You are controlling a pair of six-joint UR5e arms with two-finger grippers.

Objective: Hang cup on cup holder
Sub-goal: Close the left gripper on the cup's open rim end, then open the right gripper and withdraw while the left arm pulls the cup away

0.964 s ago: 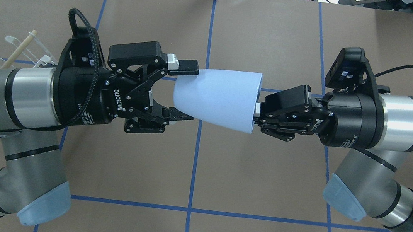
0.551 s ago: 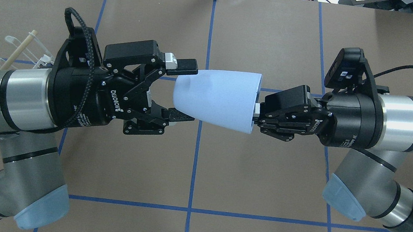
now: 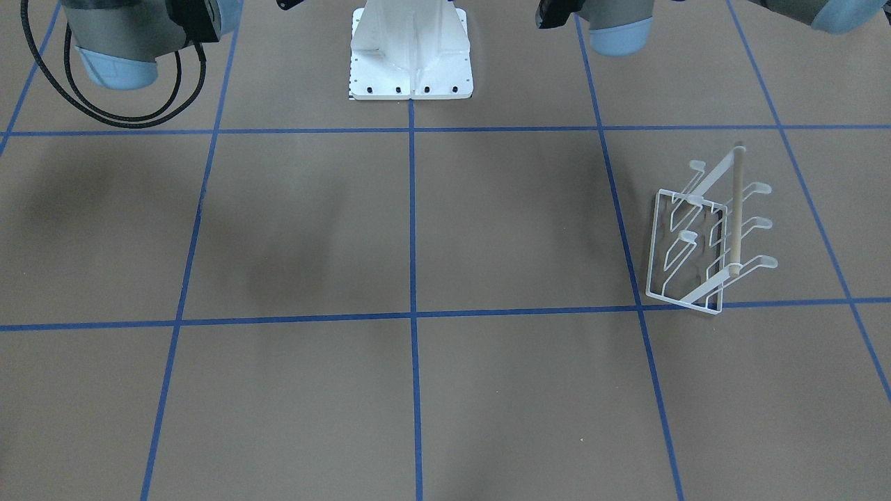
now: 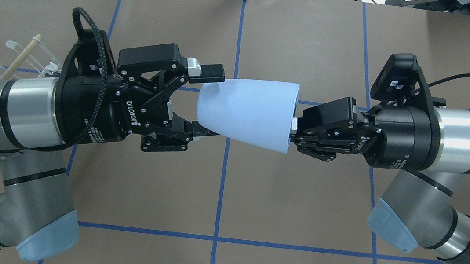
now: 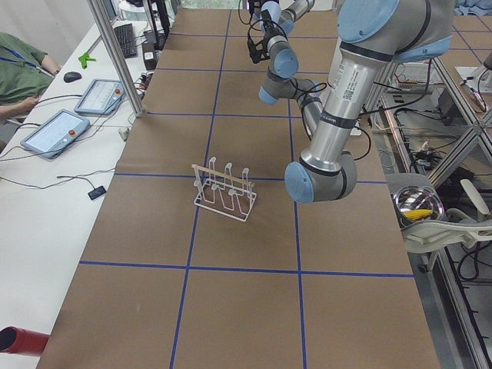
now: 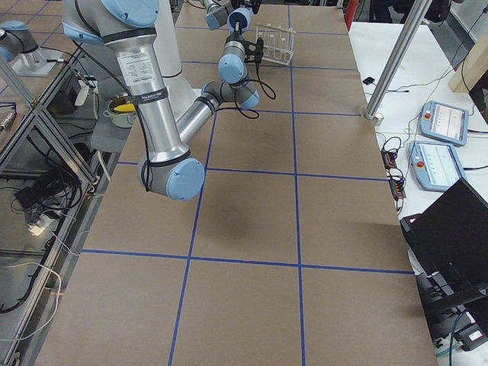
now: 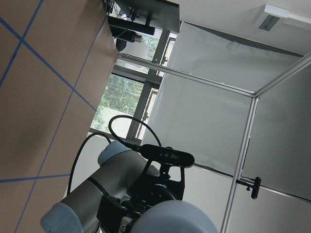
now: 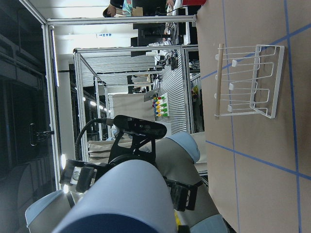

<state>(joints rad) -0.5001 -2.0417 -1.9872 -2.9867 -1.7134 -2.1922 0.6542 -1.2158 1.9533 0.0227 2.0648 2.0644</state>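
The pale blue cup point(image 4: 248, 111) hangs on its side in mid-air between both grippers. My right gripper point(image 4: 293, 129) is shut on the cup's wide rim. My left gripper point(image 4: 214, 103) is open, with its two fingers above and below the cup's narrow base. I cannot tell if they touch it. The cup also fills the bottom of the left wrist view point(image 7: 170, 218) and the right wrist view point(image 8: 126, 199). The white wire cup holder point(image 3: 703, 236) with its wooden dowel stands on the table, far to the robot's left. It shows partly behind the left arm point(image 4: 27, 55).
The white robot base pedestal point(image 3: 411, 56) stands at the table's near edge. The cup holder also shows in both side views point(image 5: 224, 191) point(image 6: 276, 42). A side table with tablets point(image 5: 58, 131) and an operator point(image 5: 19, 73) lies beyond the table's far edge.
My left gripper has barely moved, its fingers still either side of the cup's base. The cup and right gripper have barely moved.
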